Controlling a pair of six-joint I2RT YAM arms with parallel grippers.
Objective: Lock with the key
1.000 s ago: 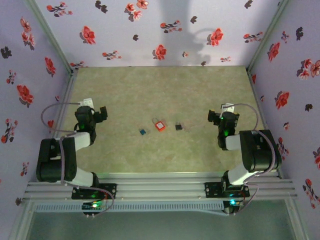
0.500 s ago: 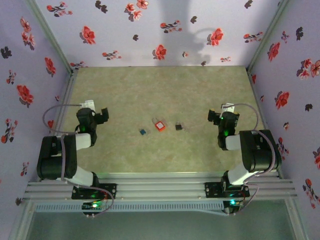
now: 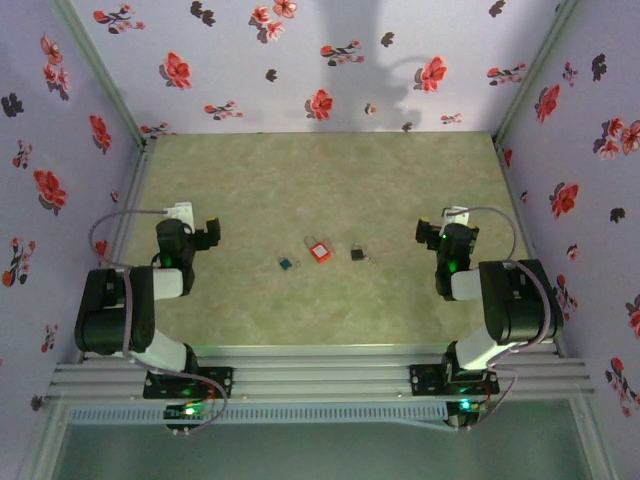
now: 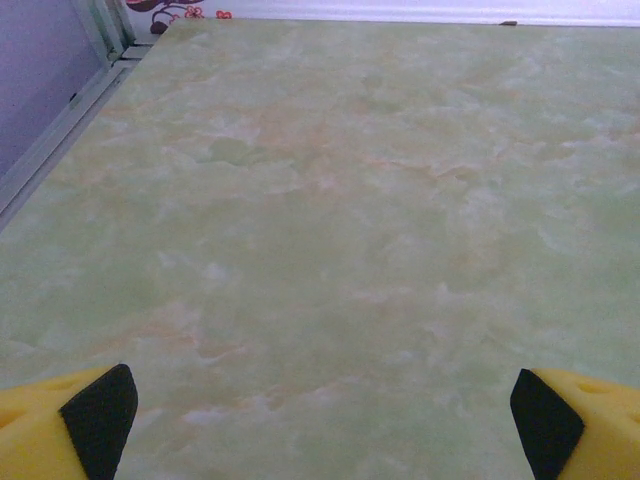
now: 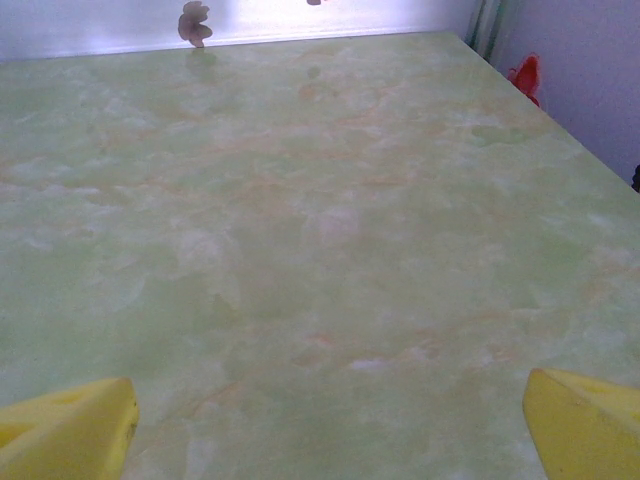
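A small red padlock (image 3: 319, 250) lies on the green mat near the middle of the table. Just to its right lies the black-headed key (image 3: 357, 254), tiny and flat on the mat. My left gripper (image 3: 207, 233) hangs at the left side, well left of the padlock. Its yellow fingertips (image 4: 70, 425) stand far apart with bare mat between them, so it is open. My right gripper (image 3: 427, 233) sits at the right side, a short way right of the key. Its yellow fingers (image 5: 585, 420) are also spread wide and hold nothing.
A blue-headed key (image 3: 287, 263) lies just left of the padlock. Flowered walls enclose the mat on three sides, with a metal rail (image 3: 130, 205) along the left edge. Bare mat stretches behind the objects toward the back wall.
The left gripper has drifted slightly to the right in the top view. The right arm, padlock and keys have stayed put.
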